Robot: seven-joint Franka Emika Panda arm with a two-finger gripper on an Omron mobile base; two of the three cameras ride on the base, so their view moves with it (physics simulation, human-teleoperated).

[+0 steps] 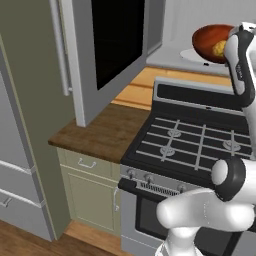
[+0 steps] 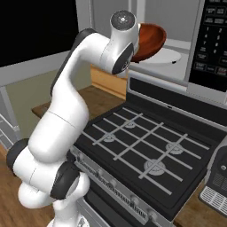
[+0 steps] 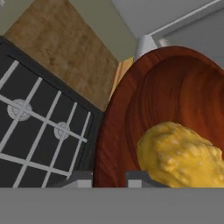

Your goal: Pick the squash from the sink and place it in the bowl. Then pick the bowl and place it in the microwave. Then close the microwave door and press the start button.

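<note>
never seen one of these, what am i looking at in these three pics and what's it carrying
This is a simulated kitchen with a white robot arm on a base that can drive. Two pictures come from cameras on the base, behind the arm to its left and right. The third looks along the hand itself. The hand grips the rim of a reddish-brown bowl with a lumpy yellow squash inside, and holds it at the open microwave, above its white turntable plate. Below is a black gas stove beside a wooden counter. The microwave door stands open.
</note>
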